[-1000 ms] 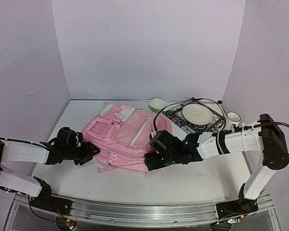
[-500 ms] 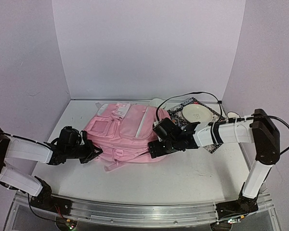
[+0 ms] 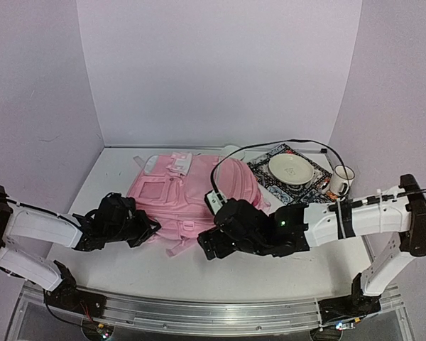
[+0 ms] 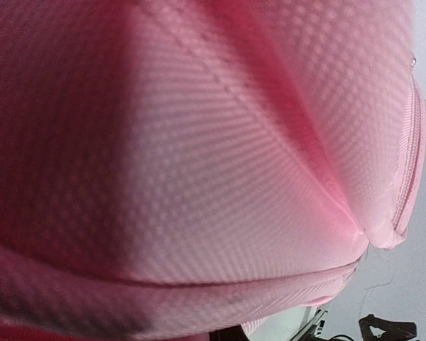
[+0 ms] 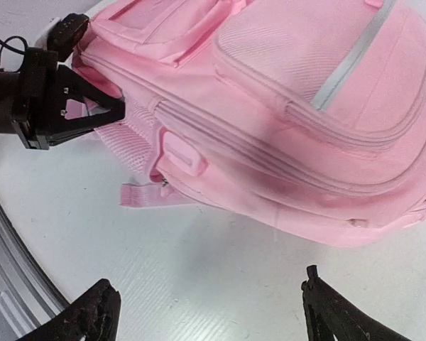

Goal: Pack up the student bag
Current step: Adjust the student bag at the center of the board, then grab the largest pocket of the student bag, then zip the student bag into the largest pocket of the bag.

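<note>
The student bag is a large pink backpack lying flat in the middle of the table, front pockets up. My left gripper is at its near-left side, shut on the bag's mesh side fabric. In the right wrist view the left gripper's fingers meet at that mesh. Pink fabric of the bag fills the left wrist view and hides the fingers there. My right gripper stands open over bare table just in front of the bag, with nothing between its fingers.
A patterned tray at the back right carries a cream plate, with a white mug beside it. A small bowl peeks out behind the bag. A loose pink strap lies on the table. A black cable arcs overhead.
The left gripper has shut on the bag's side. The bag has stayed in roughly the same place. The right arm has swung left and toward the near edge, staying open.
</note>
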